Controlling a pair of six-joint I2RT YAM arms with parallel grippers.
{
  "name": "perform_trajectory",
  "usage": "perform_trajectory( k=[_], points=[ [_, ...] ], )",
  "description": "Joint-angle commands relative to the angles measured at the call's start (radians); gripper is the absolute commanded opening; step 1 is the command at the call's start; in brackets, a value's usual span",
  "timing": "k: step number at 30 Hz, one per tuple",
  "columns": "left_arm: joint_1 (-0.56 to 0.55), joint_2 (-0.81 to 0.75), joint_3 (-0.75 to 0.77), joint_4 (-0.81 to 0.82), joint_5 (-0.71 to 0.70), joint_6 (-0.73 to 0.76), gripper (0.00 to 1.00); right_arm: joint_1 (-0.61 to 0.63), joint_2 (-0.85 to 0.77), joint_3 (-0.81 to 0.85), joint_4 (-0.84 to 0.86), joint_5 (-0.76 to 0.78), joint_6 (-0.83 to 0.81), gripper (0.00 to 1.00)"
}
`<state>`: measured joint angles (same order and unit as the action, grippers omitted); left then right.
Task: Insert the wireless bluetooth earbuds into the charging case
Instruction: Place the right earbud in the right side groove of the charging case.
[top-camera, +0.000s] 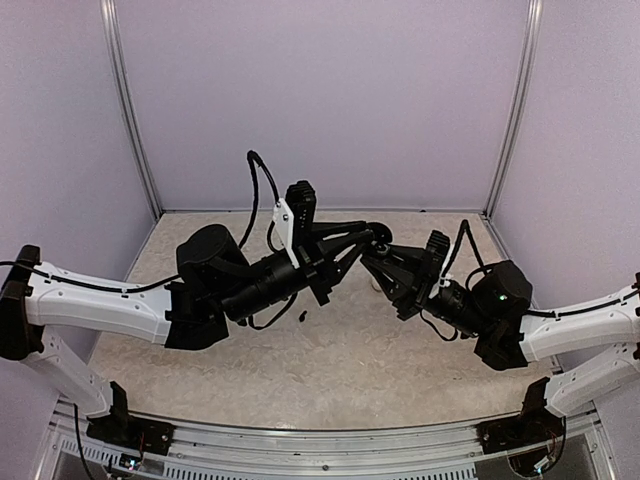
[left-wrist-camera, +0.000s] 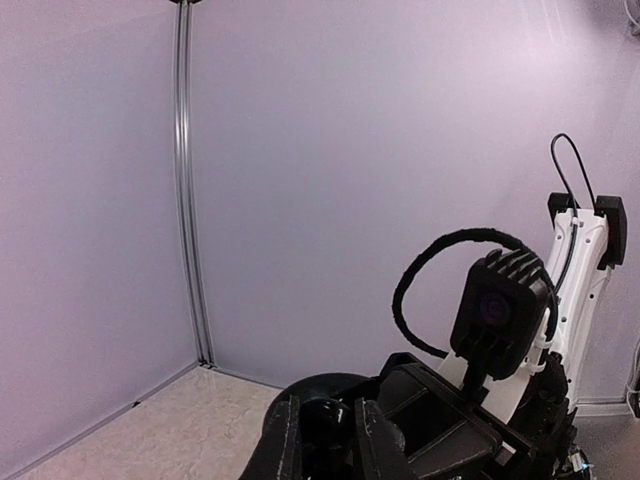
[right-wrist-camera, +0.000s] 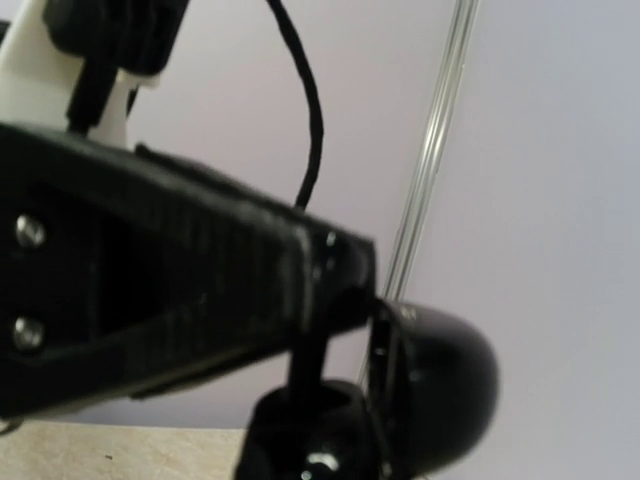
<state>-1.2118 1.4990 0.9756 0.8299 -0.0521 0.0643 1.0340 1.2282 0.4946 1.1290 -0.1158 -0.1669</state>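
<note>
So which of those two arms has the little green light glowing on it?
The right arm: a green light glows on its black wrist housing. The left arm shows none.

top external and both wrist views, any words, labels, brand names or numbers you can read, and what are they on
None can be read in any view.
The glossy black rounded charging case shows no print.
The black finned camera block on the right arm carries no legible marking.
</note>
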Motion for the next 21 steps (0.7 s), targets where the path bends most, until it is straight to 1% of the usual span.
perform_trajectory(
  k=[1, 8, 14, 21],
  points=[
    [0.013, 0.001, -0.014, 0.026, 0.007, -0.021, 0.15, 0.020, -0.014, 0.007, 0.051, -0.019, -0.003, 0.00],
    [0.012, 0.004, -0.011, 0.033, 0.044, -0.020, 0.15, 0.020, -0.002, 0.016, 0.042, -0.003, 0.003, 0.00],
    [-0.004, -0.012, 0.000, 0.026, 0.046, 0.013, 0.15, 0.020, 0.009, 0.021, 0.021, 0.031, 0.015, 0.00],
    [-0.009, -0.018, 0.011, 0.017, 0.046, 0.019, 0.15, 0.020, 0.014, 0.024, 0.015, 0.030, 0.018, 0.00]
  ],
)
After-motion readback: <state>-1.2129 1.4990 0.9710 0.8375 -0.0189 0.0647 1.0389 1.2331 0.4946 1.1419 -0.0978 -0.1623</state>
